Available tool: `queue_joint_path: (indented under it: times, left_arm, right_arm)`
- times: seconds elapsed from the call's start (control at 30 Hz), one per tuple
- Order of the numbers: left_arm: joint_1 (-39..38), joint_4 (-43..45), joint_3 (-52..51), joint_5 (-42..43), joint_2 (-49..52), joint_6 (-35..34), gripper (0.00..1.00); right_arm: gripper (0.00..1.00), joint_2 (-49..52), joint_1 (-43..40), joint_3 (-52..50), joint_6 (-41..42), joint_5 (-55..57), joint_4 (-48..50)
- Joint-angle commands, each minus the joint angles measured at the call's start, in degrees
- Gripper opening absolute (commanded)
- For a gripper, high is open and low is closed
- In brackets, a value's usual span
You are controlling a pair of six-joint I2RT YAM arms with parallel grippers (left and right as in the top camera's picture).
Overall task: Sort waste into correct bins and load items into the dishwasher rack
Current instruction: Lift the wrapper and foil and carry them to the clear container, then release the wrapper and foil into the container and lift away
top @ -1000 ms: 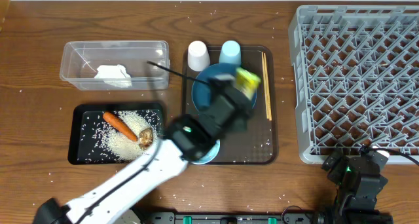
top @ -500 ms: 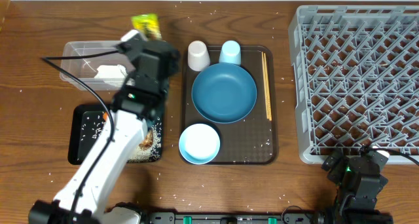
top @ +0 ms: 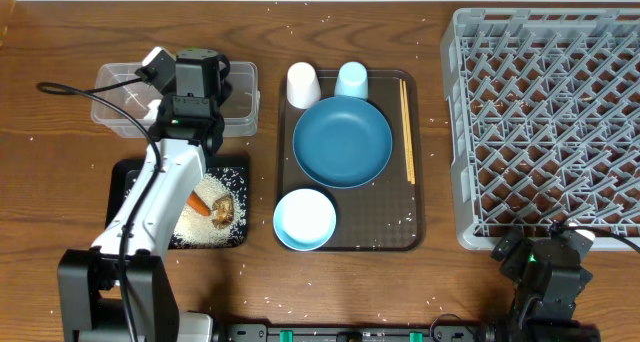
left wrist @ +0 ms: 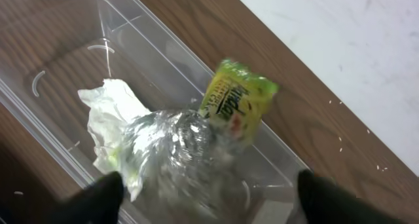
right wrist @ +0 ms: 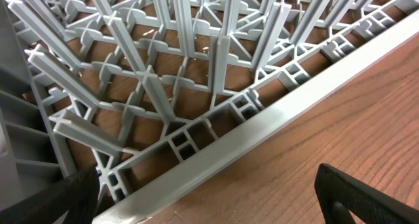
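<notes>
My left gripper (top: 190,77) hangs open over the clear tub (top: 112,94). In the left wrist view the green-yellow packet (left wrist: 237,105) lies free inside the tub, apart from both fingers (left wrist: 98,198), beside the crumpled napkin (left wrist: 108,119) and a blurred foil ball (left wrist: 177,145). The black tray (top: 130,182) holds the carrot (top: 198,204), the brown lump (top: 222,210) and rice (top: 200,227), partly hidden by my arm. The blue plate (top: 342,140), bowl (top: 304,219), white cup (top: 302,85), blue cup (top: 351,81) and chopsticks (top: 407,127) sit on the brown tray. My right gripper (right wrist: 206,198) stands open at the rack's front rim (right wrist: 262,126).
The grey rack (top: 550,122) fills the right side of the table. The brown serving tray (top: 415,232) lies between it and the two bins. Loose rice grains are scattered over the wood. The table's far edge runs just behind the clear tub.
My left arm swung left from above the plate to the clear tub with the packet. Its jaws then opened and let the packet go. The right arm has not moved.
</notes>
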Motion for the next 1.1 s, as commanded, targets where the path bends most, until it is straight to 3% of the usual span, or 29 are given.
queue_joint_path:
  times: [0.0, 0.23, 0.63, 0.9, 0.93, 0.97, 1.0, 1.07]
  left_arm:
    - [0.04, -1.03, 0.0, -1.18, -0.09, 0.55, 0.92]
    - [0.04, -5.14, 0.0, -1.16, -0.17, 0.55, 1.0]
    - [0.02, -13.22, 0.02, -1.03, -0.76, 0.55, 0.98]
    - [0.02, -8.44, 0.02, 7.37, -5.97, 1.16, 0.99]
    - [0.02, -7.1, 0.02, 9.4, -5.99, 2.56, 0.94]
    - [0.02, -5.6, 0.02, 12.33, -5.9, 5.4, 0.84]
    - [0.02, -4.33, 0.02, 15.39, -5.73, 8.52, 0.65]
    - [-0.02, -1.46, 0.02, 22.64, -4.96, 15.87, 0.48]
  right_arm:
    - [0.99, -0.09, -0.37, 0.63, -0.63, 0.59, -0.04]
    - [0.99, -0.09, -0.37, 0.63, -0.66, 0.59, -0.04]
    - [0.99, -0.09, -0.37, 0.63, -0.63, 0.57, -0.04]
    - [0.99, -0.09, -0.37, 0.66, -0.63, 0.57, -0.04]
    - [0.99, -0.09, -0.37, 0.63, -0.63, 0.59, -0.04]
    - [0.99, -0.09, -0.37, 0.63, -0.63, 0.59, -0.04]
    - [0.99, -0.09, -0.37, 0.63, -0.66, 0.59, -0.04]
    - [0.99, -0.09, -0.37, 0.63, -0.63, 0.57, -0.04]
